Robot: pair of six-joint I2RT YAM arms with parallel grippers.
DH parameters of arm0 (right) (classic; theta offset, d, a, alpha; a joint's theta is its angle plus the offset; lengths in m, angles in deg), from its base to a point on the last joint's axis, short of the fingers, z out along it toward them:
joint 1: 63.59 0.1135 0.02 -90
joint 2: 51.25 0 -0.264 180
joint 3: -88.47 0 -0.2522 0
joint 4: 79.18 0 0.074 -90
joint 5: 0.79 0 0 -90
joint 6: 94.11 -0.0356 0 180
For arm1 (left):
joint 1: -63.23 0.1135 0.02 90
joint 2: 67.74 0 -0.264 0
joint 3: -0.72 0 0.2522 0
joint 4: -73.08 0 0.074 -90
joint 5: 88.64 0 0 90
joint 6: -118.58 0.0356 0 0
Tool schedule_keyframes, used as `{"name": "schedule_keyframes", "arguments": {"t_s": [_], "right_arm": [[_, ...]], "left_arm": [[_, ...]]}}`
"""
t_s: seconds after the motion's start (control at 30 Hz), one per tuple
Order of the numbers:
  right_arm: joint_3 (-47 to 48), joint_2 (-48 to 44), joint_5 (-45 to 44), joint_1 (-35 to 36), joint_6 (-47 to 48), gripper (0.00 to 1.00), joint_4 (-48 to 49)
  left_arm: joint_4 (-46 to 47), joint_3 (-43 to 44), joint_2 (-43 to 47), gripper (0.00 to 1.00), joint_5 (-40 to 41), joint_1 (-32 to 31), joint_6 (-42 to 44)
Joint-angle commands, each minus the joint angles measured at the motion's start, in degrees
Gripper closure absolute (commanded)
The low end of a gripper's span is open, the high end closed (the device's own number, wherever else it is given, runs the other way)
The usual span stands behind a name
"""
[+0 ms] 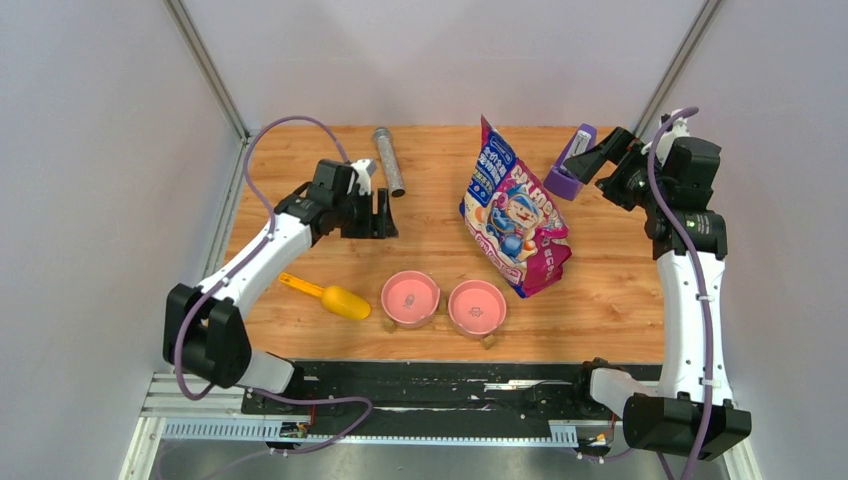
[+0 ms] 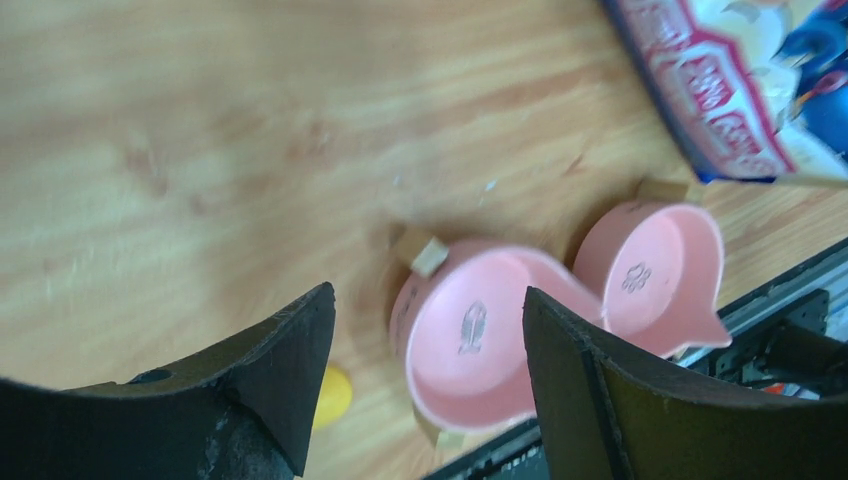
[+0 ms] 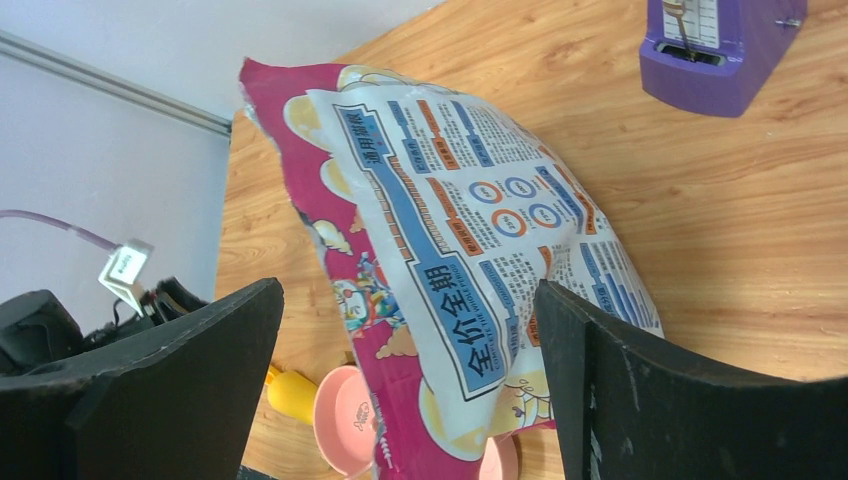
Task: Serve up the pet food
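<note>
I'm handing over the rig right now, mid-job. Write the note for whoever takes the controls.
Left gripper: open, empty, over the table left of the bag.
Right gripper: open, empty, at the far right beside the purple object.
Things: the bag is mid-table. The yellow scoop lies left of two pink bowls near the front edge. No loose pet food is in view.
Done: nothing served, both bowls are empty.
Left: likely get food out of the bag and into the bowls.
</note>
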Motion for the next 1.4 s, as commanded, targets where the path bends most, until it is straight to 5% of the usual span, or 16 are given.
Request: {"name": "schedule_keyframes", "arguments": {"t_s": [0.0, 0.43, 0.73, 0.93, 1.13, 1.37], "right_arm": [[0.27, -1.41, -1.46, 0.84, -2.1, 0.05, 4.09], [0.32, -1.6, -2.78, 3.66, -3.28, 0.07, -0.76], [1.35, -0.18, 4.22, 5.15, 5.52, 0.06, -9.08], [-1.05, -3.19, 0.16, 11.92, 9.58, 0.06, -9.76], [-5.63, -4.04, -15.98, 18.42, 10.83, 0.2, -10.12], [-9.04, -4.09, -21.18, 18.6, 9.18, 0.63, -6.31]], "left_arm": [[-9.72, -4.48, 6.64, 0.23, 2.73, -0.2, -3.23], [-7.72, -13.31, 11.7, 0.23, -3.26, -1.84, -8.19], [-4.92, -2.27, 8.61, 0.22, -0.87, -1.84, -4.81], [-0.93, 2.18, 6.94, 0.21, -0.47, -1.84, -5.7], [6.32, 4.95, 4.24, 0.2, -0.15, -1.83, -9.47], [10.99, 9.81, -1.89, 0.2, -0.85, -1.84, -10.19]]}}
